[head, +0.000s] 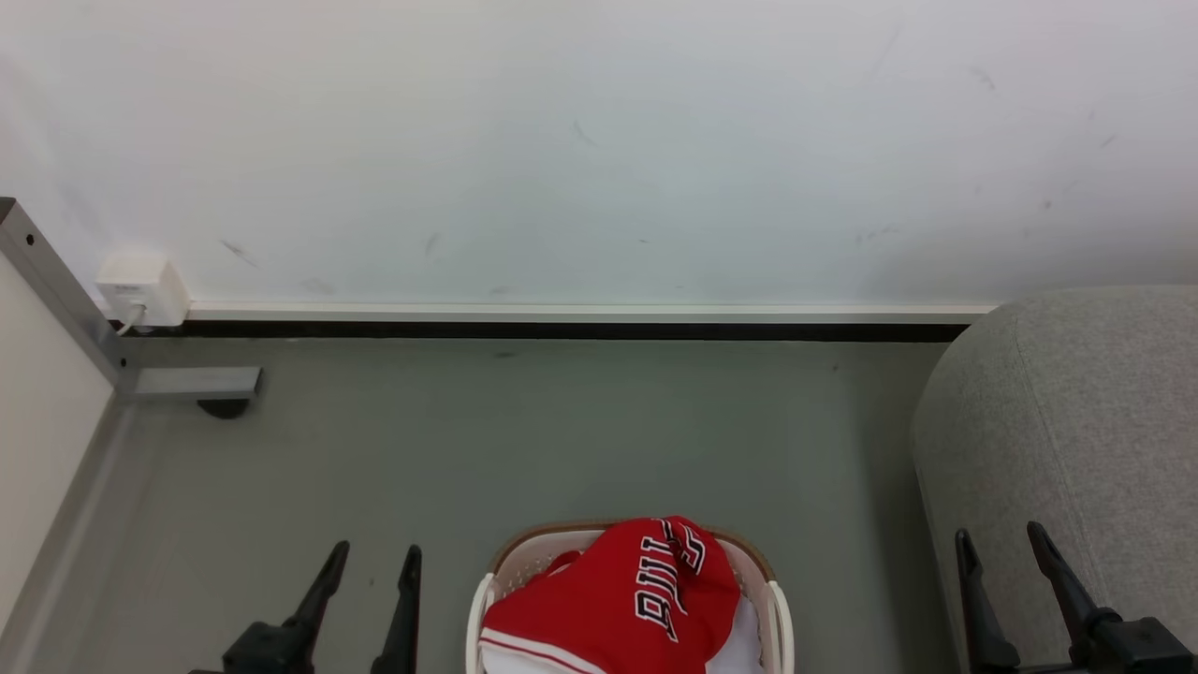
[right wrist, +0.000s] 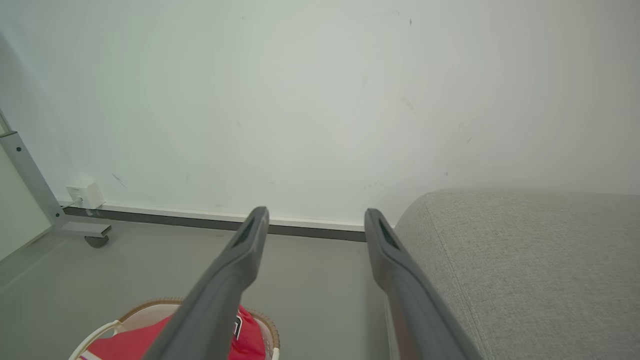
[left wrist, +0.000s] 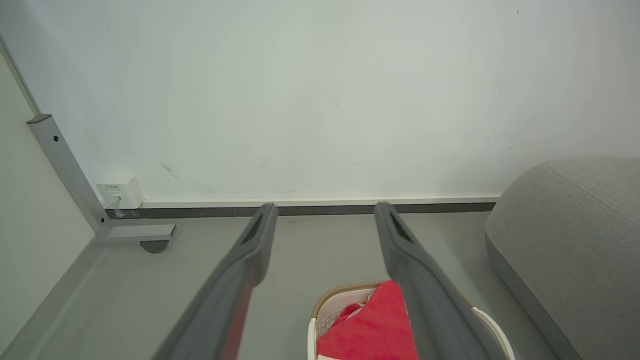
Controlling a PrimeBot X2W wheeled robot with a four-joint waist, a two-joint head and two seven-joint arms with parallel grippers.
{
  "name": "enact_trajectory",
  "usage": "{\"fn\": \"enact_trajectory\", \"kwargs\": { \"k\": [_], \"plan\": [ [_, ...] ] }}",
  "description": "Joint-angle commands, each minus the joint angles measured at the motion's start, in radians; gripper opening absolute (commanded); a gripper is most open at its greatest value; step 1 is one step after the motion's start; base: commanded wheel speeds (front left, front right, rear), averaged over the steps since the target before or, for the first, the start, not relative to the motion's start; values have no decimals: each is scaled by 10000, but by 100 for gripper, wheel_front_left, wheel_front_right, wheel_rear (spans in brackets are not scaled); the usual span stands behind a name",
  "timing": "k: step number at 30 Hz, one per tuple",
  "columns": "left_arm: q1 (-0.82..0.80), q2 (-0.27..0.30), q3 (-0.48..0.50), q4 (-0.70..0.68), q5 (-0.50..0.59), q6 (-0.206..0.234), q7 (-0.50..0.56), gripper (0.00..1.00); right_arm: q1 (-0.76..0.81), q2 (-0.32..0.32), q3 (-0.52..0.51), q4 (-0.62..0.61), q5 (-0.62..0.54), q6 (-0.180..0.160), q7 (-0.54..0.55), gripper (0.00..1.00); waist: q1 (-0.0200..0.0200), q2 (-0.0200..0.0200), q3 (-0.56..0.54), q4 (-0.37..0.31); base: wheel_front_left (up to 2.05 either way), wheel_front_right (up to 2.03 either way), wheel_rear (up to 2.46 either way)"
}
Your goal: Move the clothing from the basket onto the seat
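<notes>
My left pincer [head: 376, 552] and right pincer [head: 999, 534] are both spread wide, holding nothing. The red clothing [head: 613, 604] lies heaped in the basket [head: 780, 618] on the floor between them. The grey seat [head: 1076, 421] stands at my right.

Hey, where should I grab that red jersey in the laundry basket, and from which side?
Pinch the raised hump of the jersey, where the red fabric mounds above the rim of the basket. Come straight down from above: the basket's walls block the sides, and the bulging fold near the lettering likely offers the most loose cloth to close on.
</notes>
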Motion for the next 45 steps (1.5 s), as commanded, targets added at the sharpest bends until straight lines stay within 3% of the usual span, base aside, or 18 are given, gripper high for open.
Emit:
{"fn": "enact_trajectory", "kwargs": {
  "k": [1, 9, 16, 25, 30, 37, 45],
  "plan": [
    [35, 52, 68, 41, -70, -29, -7, 100, 61, -1, -2, -23, -9, -21, -38, 100, 0, 0, 44, -50, 0, 0, 0],
    [-305, 34, 59, 122, -263, -124, -7, 100, -239, 21, 136, -142, 113, -21, -37, 100, 0, 0, 446, -367, 0, 0, 0],
    [-1337, 84, -558, 810, 118, -287, -7, 100, -734, 46, 207, -395, 203, -21, -37, 100, 0, 0, 1425, -859, 0, 0, 0],
    [-3431, 433, -2025, 3487, 575, -410, -6, 100, -1635, 101, 408, -775, 302, -21, -23, 100, 0, 0, 3151, -1604, 0, 0, 0],
    [-4467, 338, -2720, 5077, 720, -420, 67, 100, -2115, 125, 452, -998, 441, -21, -21, 100, 0, 0, 3989, -2003, 0, 0, 0],
    [-5550, 244, -3963, 7197, 906, -410, 1297, 100, -2648, 124, 591, -1330, 770, -21, -21, 100, 0, 0, 4957, -2438, 0, 0, 0],
    [-6484, 411, -4701, 8585, 1002, -411, 2315, 100, -2979, 124, 612, -1578, 1007, -21, -21, 100, 0, 0, 5671, -2667, 0, 0, 0]
  ]
}}
